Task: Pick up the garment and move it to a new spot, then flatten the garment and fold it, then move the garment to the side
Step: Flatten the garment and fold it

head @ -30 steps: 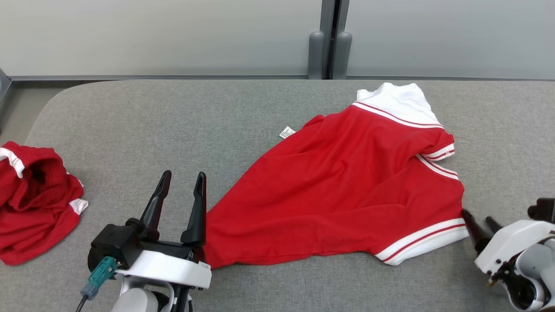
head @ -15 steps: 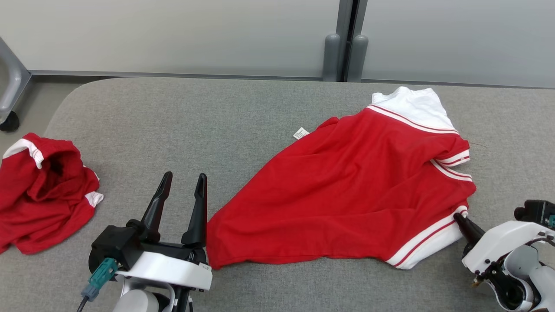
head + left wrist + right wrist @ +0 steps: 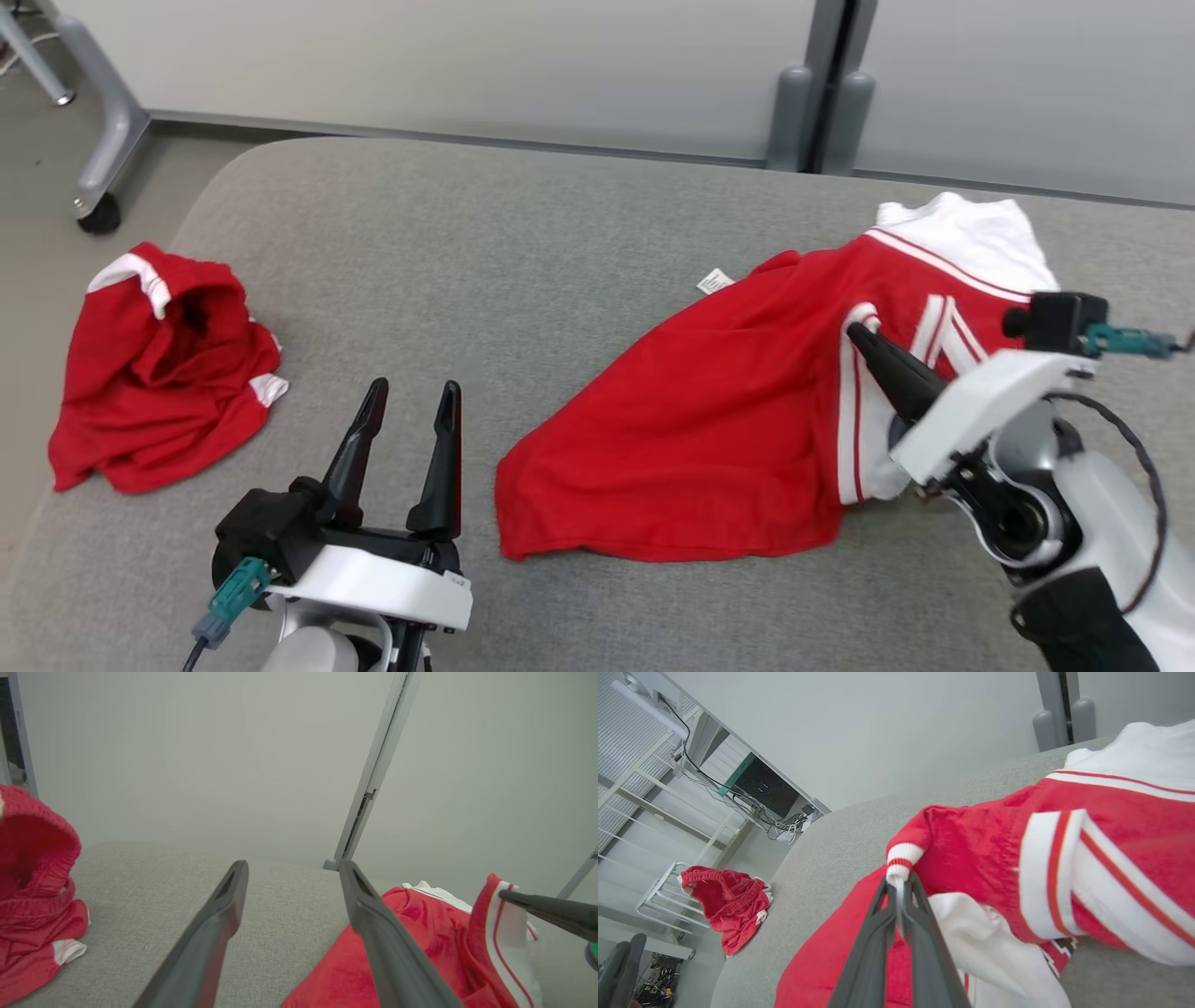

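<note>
A red garment (image 3: 709,420) with white striped trim lies spread on the right half of the grey table (image 3: 523,252). My right gripper (image 3: 854,334) is shut on its white-and-red striped edge, which is held raised and turned over the red body. The right wrist view shows that gripper (image 3: 899,884) pinching the striped cuff, with the garment (image 3: 985,844) draped under it. My left gripper (image 3: 415,392) stands open just left of the garment's near corner, holding nothing. Beyond its fingers (image 3: 294,868), the left wrist view takes in the garment (image 3: 420,924) and my right gripper's fingers (image 3: 546,907).
A second red garment (image 3: 159,364) lies crumpled near the table's left edge, which is rounded. A grey wall with a vertical post (image 3: 794,103) runs behind the table. A castor leg (image 3: 98,201) stands on the floor at far left.
The head camera has swung, shifting the whole picture. My right gripper has shut on the striped edge, lifted it and carried it left over the garment. The left gripper has stayed open.
</note>
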Motion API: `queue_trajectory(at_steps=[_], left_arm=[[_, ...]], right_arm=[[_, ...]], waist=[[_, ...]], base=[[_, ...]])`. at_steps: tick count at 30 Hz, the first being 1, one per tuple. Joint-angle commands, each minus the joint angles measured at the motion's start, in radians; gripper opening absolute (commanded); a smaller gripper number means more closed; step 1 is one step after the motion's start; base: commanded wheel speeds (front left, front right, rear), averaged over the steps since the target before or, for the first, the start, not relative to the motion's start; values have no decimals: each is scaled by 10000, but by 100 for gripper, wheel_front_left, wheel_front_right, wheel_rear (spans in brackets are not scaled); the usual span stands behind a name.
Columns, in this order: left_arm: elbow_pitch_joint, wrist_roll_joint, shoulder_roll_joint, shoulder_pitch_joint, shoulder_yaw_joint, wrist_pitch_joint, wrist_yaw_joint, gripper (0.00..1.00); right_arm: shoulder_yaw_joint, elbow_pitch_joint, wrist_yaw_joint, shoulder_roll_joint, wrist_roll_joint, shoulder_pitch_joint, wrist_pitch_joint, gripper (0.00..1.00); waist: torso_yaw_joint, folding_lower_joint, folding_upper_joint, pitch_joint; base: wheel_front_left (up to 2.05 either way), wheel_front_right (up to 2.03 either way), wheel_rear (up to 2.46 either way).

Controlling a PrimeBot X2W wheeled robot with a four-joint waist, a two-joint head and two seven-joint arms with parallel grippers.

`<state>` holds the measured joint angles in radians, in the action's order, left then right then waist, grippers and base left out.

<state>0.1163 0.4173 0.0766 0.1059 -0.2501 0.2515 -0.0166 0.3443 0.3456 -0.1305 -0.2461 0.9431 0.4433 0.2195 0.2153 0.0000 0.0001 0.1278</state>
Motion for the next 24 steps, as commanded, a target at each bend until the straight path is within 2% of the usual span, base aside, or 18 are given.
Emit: queue_trajectory(at_steps=[1, 9, 10, 11, 12, 15, 18, 24], left_arm=[[53, 47, -7, 129, -28, 67, -10, 100], [255, 131, -95, 468, -76, 115, -95, 100], [273, 128, -94, 511, -62, 122, -100, 100], [302, 119, -95, 548, -51, 123, -115, 100], [333, 99, -107, 570, -67, 127, -119, 100], [423, 48, -111, 641, -61, 138, -115, 100], [484, 2, -101, 659, -12, 144, -136, 100], [431, -60, -58, 369, 81, 143, -76, 100]], right_arm=[[53, 243, -5, 155, -128, 332, 94, 0], [510, 2258, -5, 1187, -647, 2163, -143, 0], [663, 2460, -5, 1292, -608, 2345, -179, 12], [848, 2617, -5, 1397, -514, 2511, -213, 47], [1043, 2750, -5, 1474, -444, 2644, -263, 100], [1551, 2847, -5, 1578, -200, 2884, -693, 100], [1910, 2589, -5, 1396, -29, 2746, -1479, 100], [2246, 1921, -5, 418, 122, 1953, -2918, 100]], waist=[[281, 0, -1, 207], [691, 0, -1, 701], [681, 0, -1, 749], [657, 0, -1, 789], [629, 0, -1, 809], [487, 0, -1, 769], [300, 0, -1, 592], [-137, 0, -1, 121]], base=[[0, 0, 0], [0, 0, 0], [0, 0, 0], [0, 0, 0], [0, 0, 0], [0, 0, 0], [0, 0, 0], [0, 0, 0]])
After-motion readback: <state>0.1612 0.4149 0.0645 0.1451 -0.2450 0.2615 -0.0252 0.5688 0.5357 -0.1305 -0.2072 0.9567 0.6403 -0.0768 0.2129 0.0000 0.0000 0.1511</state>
